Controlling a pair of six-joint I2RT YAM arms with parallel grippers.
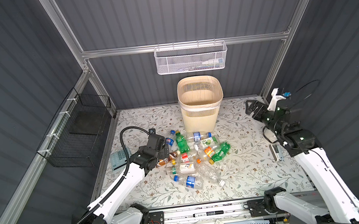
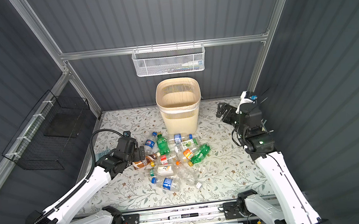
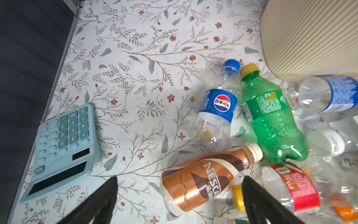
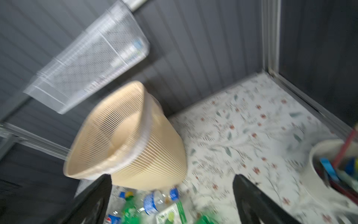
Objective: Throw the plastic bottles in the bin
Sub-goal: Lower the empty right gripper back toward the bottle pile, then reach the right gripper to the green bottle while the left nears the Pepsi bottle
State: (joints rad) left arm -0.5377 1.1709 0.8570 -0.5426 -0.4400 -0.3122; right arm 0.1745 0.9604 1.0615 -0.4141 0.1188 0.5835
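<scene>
Plastic bottles [image 1: 192,158] lie heaped mid-table, just nearer than the bin [image 1: 199,119]. Left gripper [image 3: 179,180] hangs wide open over the brown bottle [image 3: 195,192], empty; right gripper [image 4: 172,176], far right, open, seemingly empty too.

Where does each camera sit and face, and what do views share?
Top view: high at front, looking down at table and bin; both arms show.
Top view: beside it, same aim at bin, both arms.
Left wrist: on left arm, looking down at brown bottle; open left gripper shows.
Right wrist: on right arm, blurred, facing bin; open right gripper shows.
Shared: bin in all four.
</scene>
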